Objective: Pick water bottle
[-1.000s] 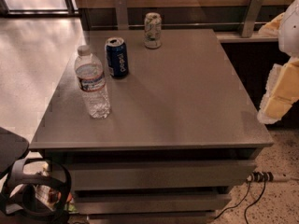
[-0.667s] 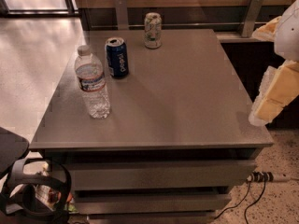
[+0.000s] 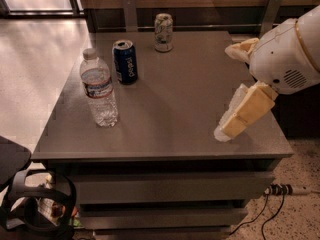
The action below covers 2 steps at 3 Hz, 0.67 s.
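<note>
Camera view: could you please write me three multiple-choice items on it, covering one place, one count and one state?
1. Where does the water bottle stand on the table?
A. Near the left edge
B. At the back right corner
C. In the middle of the front edge

2. How many cans stand on the table?
A. One
B. Two
C. Four

3. How is the water bottle placed?
A. Lying on its side
B. Upside down
C. Upright, cap on

Answers:
1 A: it stands by the left edge, in front of the dark blue can.
2 B: there is the dark blue can and a pale can farther back.
3 C: it stands upright with its white cap on top, while the claw hangs over the table's right side, well apart from it.
</note>
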Each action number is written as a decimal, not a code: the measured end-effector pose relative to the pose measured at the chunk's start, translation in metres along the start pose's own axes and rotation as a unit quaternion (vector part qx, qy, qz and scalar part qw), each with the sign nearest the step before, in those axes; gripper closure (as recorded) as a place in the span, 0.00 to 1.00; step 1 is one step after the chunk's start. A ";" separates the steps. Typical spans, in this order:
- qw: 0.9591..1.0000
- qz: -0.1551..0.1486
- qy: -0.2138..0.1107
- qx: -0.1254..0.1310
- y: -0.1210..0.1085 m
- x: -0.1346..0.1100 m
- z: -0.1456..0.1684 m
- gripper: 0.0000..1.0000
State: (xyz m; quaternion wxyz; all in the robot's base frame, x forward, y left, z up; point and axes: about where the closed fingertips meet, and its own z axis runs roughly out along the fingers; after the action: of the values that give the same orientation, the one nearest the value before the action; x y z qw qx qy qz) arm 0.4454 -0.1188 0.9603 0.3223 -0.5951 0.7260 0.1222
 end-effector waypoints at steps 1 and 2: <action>0.991 -0.018 -0.130 -0.012 0.009 -0.048 0.065 0.00; 0.985 -0.024 -0.172 -0.014 0.011 -0.065 0.086 0.00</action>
State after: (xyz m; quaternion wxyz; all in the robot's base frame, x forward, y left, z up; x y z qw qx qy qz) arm 0.4683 -0.0170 0.9325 0.4369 -0.5866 0.6437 0.2252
